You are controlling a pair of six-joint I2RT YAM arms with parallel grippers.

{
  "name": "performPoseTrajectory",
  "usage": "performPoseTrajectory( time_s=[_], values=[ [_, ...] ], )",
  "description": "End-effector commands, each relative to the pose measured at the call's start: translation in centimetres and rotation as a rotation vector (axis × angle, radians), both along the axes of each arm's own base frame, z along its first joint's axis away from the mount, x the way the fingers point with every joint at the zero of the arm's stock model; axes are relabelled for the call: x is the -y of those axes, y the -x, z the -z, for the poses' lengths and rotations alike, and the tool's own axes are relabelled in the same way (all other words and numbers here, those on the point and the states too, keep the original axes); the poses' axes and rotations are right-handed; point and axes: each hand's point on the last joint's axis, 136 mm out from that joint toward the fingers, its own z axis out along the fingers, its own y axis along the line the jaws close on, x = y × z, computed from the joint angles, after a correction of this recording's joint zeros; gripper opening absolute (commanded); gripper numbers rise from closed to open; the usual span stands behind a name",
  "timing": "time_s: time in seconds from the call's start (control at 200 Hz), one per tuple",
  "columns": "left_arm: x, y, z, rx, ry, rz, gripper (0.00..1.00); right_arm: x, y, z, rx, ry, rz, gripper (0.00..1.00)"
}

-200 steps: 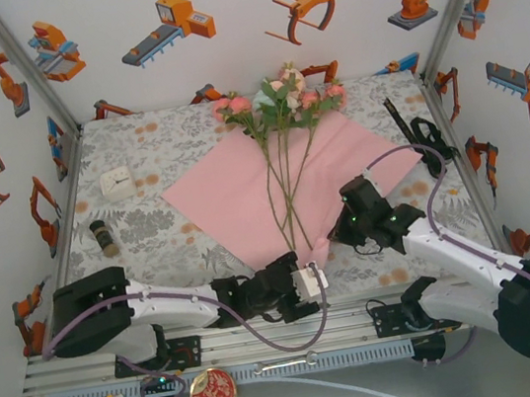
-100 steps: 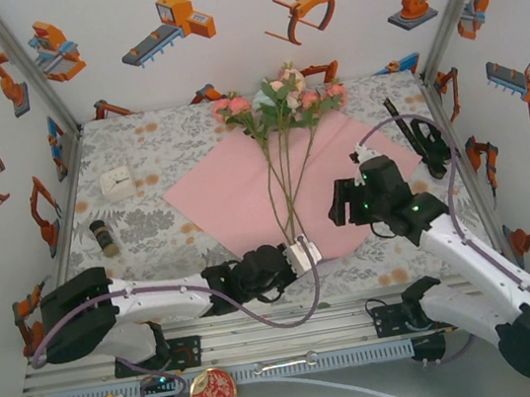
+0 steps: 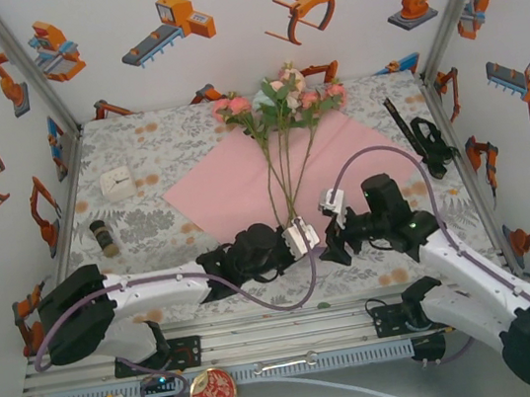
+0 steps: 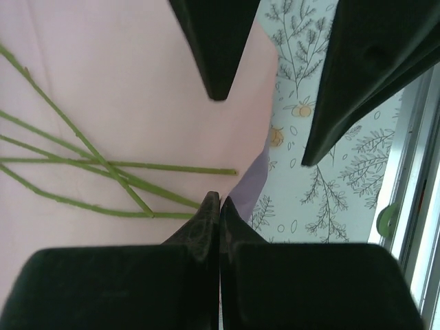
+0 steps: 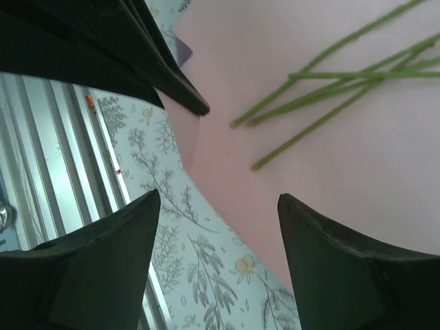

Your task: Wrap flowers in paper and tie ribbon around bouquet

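Note:
The paper (image 3: pixel 238 187) lies pink face up as a diamond on the printed cloth. On it rest the flowers (image 3: pixel 280 96), blooms at the far corner and thin green stems (image 4: pixel 103 165) running toward me. My left gripper (image 4: pixel 218 201) is shut at the paper's near corner, where the lilac underside (image 4: pixel 251 180) curls up against its tips. From above, the left gripper (image 3: pixel 304 248) sits at that corner. Just to its right my right gripper (image 3: pixel 335 248) stands open over the near right edge, nothing between its fingers (image 5: pixel 218 196). The black ribbon (image 3: pixel 399 120) lies at the far right.
A white square box (image 3: pixel 118 183) and a small jar (image 3: pixel 104 237) sit on the left of the cloth. A black object (image 3: pixel 430 146) lies by the ribbon. The metal rail (image 5: pixel 55 158) runs close in front of the paper's corner.
My left gripper reached forward to the paper's near corner and shut. My right gripper opened and swung from the paper's right edge in beside the left gripper.

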Motion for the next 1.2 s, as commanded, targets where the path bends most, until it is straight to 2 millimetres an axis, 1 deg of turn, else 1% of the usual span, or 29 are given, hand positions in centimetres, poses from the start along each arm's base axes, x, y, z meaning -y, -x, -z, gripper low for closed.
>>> performPoseTrajectory(
  time_s=[0.0,0.07,0.105,0.145,0.18,0.25,0.29,0.385,0.431,0.486,0.601,0.666,0.756,0.796,0.836,0.886,0.921,0.946,0.981,1.061,1.131,1.191],
  values=[
    [1.4,0.1,-2.6,0.031,0.068,0.071,0.00,-1.7,-0.1,-1.7,0.068,-0.109,-0.093,0.47],
    [1.5,-0.4,-2.8,0.033,0.069,0.062,0.00,-1.7,-0.5,-1.7,0.067,-0.111,-0.072,0.25],
    [1.5,-0.7,-3.0,0.033,0.070,0.052,0.02,-1.7,-0.6,-1.6,0.071,-0.108,-0.065,0.17],
    [1.4,-1.0,-3.0,0.031,0.070,0.039,0.09,-1.6,-0.7,-1.5,0.073,-0.105,-0.053,0.07],
    [1.1,-1.3,-3.0,0.028,0.066,0.026,0.19,-1.5,-0.8,-1.4,0.070,-0.104,-0.040,0.00],
    [0.2,-1.7,-2.9,0.013,0.055,-0.003,0.44,-1.3,-0.8,-1.4,0.060,-0.106,-0.015,0.00],
    [-0.5,-1.7,-2.6,0.000,0.050,-0.017,0.52,-1.1,-0.9,-1.3,0.057,-0.105,0.002,0.00],
    [-2.3,-1.3,-1.5,-0.049,0.036,-0.023,0.61,-0.4,-1.6,-1.0,0.069,-0.093,0.076,0.00],
    [-3.1,-1.0,-0.4,-0.084,0.010,-0.019,0.66,0.0,-2.1,-1.0,0.079,-0.087,0.119,0.00],
    [-3.7,-1.0,0.8,-0.117,-0.010,-0.034,0.68,0.4,-2.5,-1.0,0.088,-0.086,0.155,0.00],
    [-4.3,-2.1,3.3,-0.149,0.007,-0.083,0.77,0.8,-3.0,-1.1,0.092,-0.086,0.202,0.00],
    [-4.4,-3.2,4.4,-0.159,0.008,-0.115,0.78,0.8,-3.1,-1.2,0.093,-0.085,0.207,0.00],
    [-4.2,-4.1,5.4,-0.182,0.003,-0.122,0.76,1.0,-3.5,-1.5,0.095,-0.085,0.239,0.00],
    [-4.0,-4.3,5.8,-0.198,0.004,-0.116,0.70,1.1,-3.5,-1.7,0.098,-0.085,0.244,0.00],
    [-3.9,-4.1,5.9,-0.216,0.001,-0.104,0.59,1.2,-3.4,-1.8,0.098,-0.083,0.246,0.00],
    [-4.0,-3.7,6.1,-0.241,-0.004,-0.095,0.38,1.4,-3.2,-1.7,0.094,-0.071,0.246,0.00],
    [-4.2,-3.4,6.2,-0.264,-0.011,-0.095,0.24,1.5,-2.8,-1.6,0.095,-0.059,0.235,0.00],
    [-4.5,-3.1,6.2,-0.287,-0.018,-0.099,0.17,1.7,-2.5,-1.4,0.093,-0.048,0.230,0.00],
    [-4.9,-2.6,6.2,-0.323,-0.014,-0.103,0.09,1.9,-2.1,-1.3,0.087,-0.036,0.228,0.00],
    [-5.4,-0.9,5.9,-0.398,0.012,-0.094,0.02,2.1,-0.6,-1.6,0.062,-0.045,0.198,0.00],
    [-5.6,0.9,5.5,-0.417,0.024,-0.079,0.01,2.1,0.8,-2.4,0.044,-0.070,0.170,0.00],
    [-5.6,2.3,5.6,-0.413,0.003,-0.072,0.00,2.3,1.8,-3.2,0.040,-0.090,0.165,0.00]
  ],
)
